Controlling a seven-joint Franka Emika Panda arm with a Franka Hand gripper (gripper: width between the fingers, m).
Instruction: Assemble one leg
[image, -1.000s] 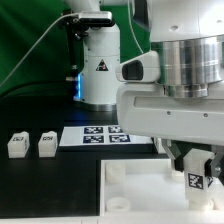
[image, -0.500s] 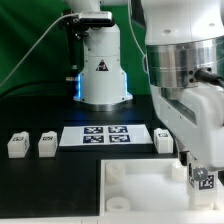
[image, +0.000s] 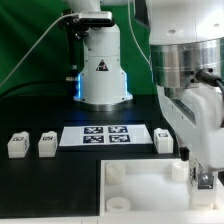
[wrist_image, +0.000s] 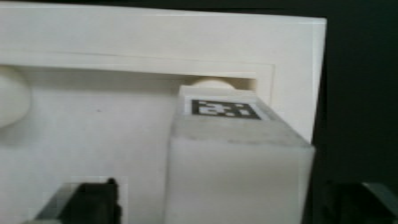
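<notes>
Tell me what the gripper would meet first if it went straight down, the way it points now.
The gripper is open around the leg, so its palm would probably touch first, meeting the top of the leg. Depth is unclear.

Reference centre: the marker board (image: 105, 135) on the table (image: 60, 178).

- Robot base (image: 103, 75): 12 o'clock, behind.
- First leg (image: 16, 145) and second leg (image: 46, 144): 9 o'clock, side by side.
- Third leg (image: 163, 139): 3 o'clock, just beside.
- Square tray-like part (image: 140, 195): 5 o'clock, in front.
- Fourth leg (image: 204, 182): between the hand (image: 203, 173) fingers, at that part's far corner socket (wrist_image: 210, 84).
</notes>
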